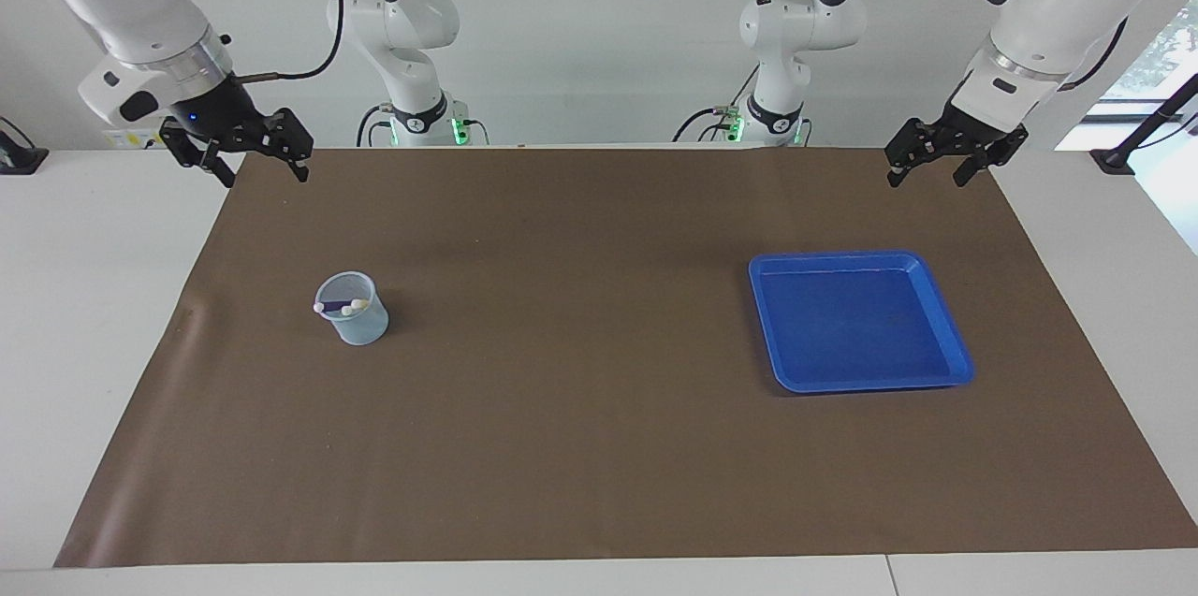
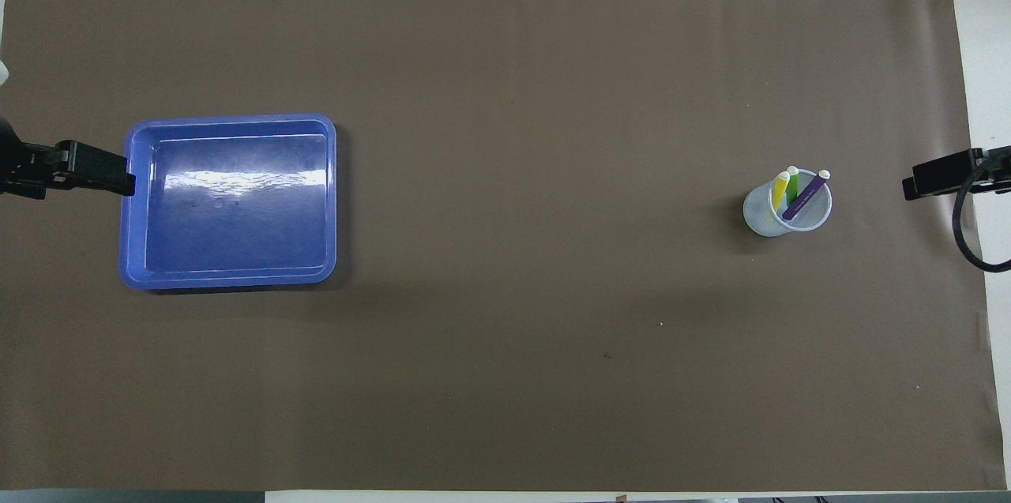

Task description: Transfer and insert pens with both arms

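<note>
Matte brown paper (image 1: 599,446) covers the white table (image 1: 84,297), creased faintly at the right arm's end. Toward that end I see a translucent, tapered round cup (image 1: 354,317) standing upright; inside it lean the three slim pens, yellow (image 2: 780,189), green (image 2: 792,183) and purple (image 2: 806,195), each with a pale rounded cap. Toward the left arm's end lies a glossy blue rectangular tray (image 1: 945,334) with rounded corners and a raised rim. My right gripper (image 1: 257,164) hangs over the middle of the paper's edge at its own end, fingers spread, holding nothing. My left gripper (image 1: 927,167) hangs over the tray's rim at its own end, likewise spread and empty.
</note>
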Robot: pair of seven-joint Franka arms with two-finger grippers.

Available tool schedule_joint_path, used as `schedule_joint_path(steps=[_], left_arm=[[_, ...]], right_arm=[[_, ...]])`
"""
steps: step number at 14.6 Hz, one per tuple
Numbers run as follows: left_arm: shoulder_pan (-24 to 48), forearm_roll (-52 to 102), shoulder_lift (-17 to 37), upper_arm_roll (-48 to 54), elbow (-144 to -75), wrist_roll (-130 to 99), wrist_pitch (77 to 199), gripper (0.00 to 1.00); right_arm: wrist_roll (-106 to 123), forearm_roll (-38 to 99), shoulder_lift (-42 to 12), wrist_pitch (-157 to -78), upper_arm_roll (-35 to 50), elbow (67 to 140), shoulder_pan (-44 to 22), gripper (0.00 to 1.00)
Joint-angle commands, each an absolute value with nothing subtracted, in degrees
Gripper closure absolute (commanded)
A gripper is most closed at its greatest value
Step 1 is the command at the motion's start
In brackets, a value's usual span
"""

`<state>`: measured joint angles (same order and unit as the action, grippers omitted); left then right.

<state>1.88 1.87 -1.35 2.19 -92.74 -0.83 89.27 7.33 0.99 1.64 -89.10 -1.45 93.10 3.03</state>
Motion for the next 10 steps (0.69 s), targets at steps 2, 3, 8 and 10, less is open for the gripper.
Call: schedule_joint_path(steps=[2,3,8,10], left_arm=[[1.7,1.1,-2.6,2.2,-94.6,-0.6,90.6,0.0],[1.7,1.1,-2.6,2.2,-94.6,-0.6,90.6,0.0],[1.7,1.1,-2.6,2.2,-94.6,-0.6,90.6,0.0],[1.7,1.1,-2.6,2.2,-94.6,-0.6,90.6,0.0]], right_arm=[[6.2,-1.3,2.7,-88.2,-2.0,93.1,1.6,0.0],[5.9,-1.5,3.2,-87.2,-2.1,93.6,0.6,0.0],[5.9,-1.6,4.9,-86.9,-2.1,95.5,0.5,0.0],[5.8,-1.5,5.3,-86.1,-2.1,96.2,0.7,0.0]])
